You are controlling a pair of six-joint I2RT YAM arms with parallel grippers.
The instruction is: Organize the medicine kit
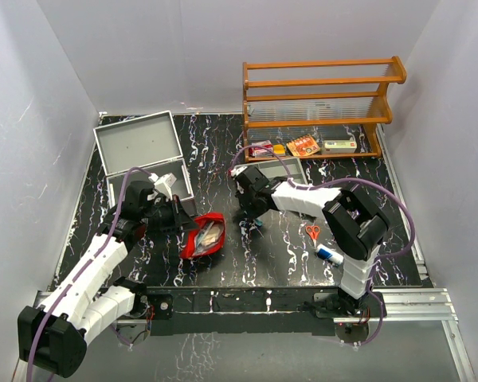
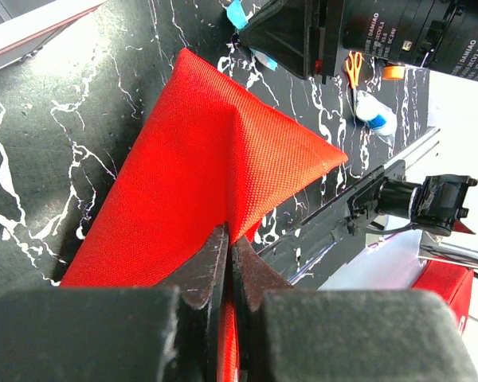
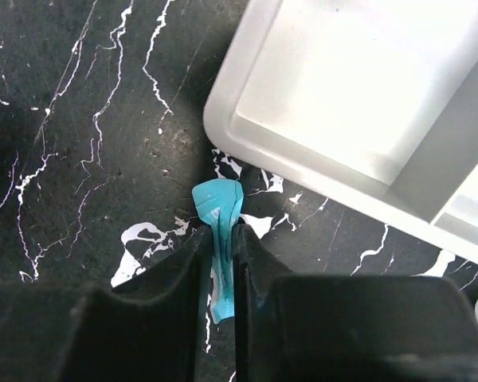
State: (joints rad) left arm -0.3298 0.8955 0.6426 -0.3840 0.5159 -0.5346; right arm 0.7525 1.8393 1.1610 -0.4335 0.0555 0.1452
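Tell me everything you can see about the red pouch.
The red pouch is a soft bag of woven, nylon-like fabric. It is held up over the black marbled table near the open medicine kit. In the top view its mouth gapes, showing pale flat contents too small to identify. The left gripper is shut on a fold of the fabric, which stands up in a tented ridge.

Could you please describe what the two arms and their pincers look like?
The left arm and right arm have white links and bulky black joints, each trailing a purple cable. The left pincer and right pincer have matte black fingers tapering to narrow tips.
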